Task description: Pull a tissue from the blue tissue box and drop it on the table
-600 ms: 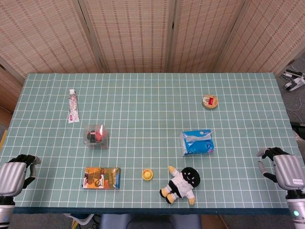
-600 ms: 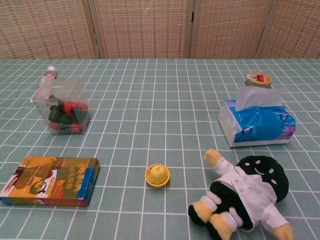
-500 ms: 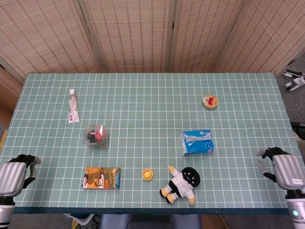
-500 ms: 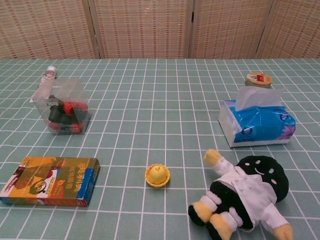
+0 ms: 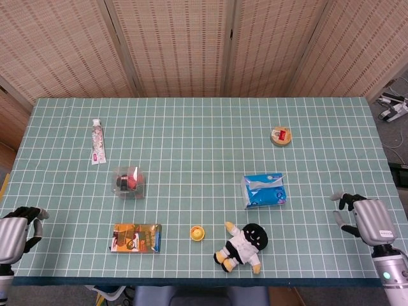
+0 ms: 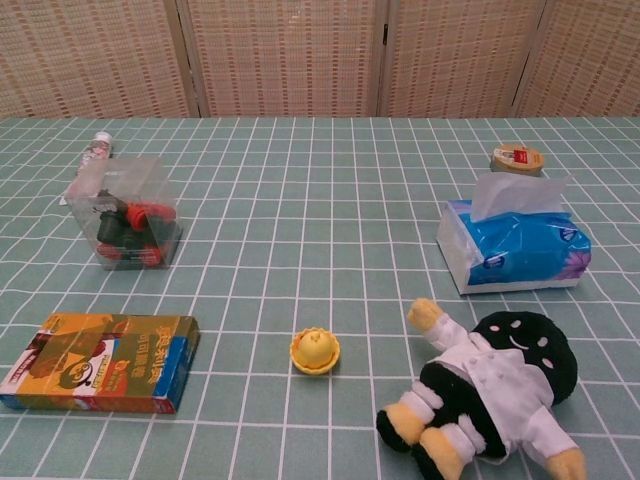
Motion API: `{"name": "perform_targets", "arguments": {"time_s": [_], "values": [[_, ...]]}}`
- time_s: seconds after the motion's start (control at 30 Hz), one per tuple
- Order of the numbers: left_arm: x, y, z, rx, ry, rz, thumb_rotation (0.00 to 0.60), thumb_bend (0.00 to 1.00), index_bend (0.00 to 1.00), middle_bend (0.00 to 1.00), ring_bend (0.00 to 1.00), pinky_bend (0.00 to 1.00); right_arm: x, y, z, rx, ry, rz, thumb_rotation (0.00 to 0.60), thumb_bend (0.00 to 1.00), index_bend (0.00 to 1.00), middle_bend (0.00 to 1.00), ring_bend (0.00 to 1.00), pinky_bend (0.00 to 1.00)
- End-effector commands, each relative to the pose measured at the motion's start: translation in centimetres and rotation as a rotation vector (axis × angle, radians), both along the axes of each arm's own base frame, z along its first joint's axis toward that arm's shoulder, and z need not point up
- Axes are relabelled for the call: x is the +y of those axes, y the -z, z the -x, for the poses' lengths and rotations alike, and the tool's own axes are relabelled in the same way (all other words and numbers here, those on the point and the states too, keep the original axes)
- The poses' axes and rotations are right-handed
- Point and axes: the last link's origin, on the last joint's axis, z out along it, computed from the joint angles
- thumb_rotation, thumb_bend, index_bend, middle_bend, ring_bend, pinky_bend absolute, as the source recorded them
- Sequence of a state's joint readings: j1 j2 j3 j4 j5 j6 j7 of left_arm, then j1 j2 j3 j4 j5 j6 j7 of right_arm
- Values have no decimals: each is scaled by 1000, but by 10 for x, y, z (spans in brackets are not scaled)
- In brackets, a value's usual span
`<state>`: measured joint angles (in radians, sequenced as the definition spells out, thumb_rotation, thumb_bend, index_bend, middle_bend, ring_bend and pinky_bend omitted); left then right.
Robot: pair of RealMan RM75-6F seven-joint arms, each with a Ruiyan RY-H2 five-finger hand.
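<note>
Green gridded table [image 5: 191, 146]: blue tissue box [image 5: 263, 190] well left of empty, spread right robot hand [image 5: 363, 218].

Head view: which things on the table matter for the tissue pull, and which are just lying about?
For the job: blue tissue box, tissue sticking up from it, right hand.

Lying about: plush doll, yellow cap, snack box, clear box, tube, small jar.

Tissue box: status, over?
Both hands empty at table edge: left hand, right hand. Tissue box untouched, tissue sticking up. Plush doll beside it.
</note>
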<state>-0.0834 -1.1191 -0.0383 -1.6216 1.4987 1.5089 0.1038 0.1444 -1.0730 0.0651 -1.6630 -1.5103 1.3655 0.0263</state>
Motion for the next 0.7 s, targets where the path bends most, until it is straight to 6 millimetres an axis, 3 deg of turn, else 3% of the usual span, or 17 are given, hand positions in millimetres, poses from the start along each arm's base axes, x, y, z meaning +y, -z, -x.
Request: {"name": "perform_targets", "arguments": {"time_s": [0.03,0.17,0.37,0.7], "values": [[-2,-2,-3,-7,13,-9,600,395,576,495,387,520,-21,2,-17,-3,-30,-40,600,313,298,712,709,851],[-4,-2,-2,-5,13,-1,600,395,576,495,387,520,-45,6,-40,27,-62,-86,600,292,266,861,839,932],[-5,-5,-3,-20,19,-8,600,395,576,495,387,520,-75,19,-66,70,-61,-145,600,267,241,987,965,1000],[-6,-8,-3,-32,22,-10,600,395,576,495,387,520,-104,53,-93,108,-46,-259,600,265,241,1000,979,1000]]}}
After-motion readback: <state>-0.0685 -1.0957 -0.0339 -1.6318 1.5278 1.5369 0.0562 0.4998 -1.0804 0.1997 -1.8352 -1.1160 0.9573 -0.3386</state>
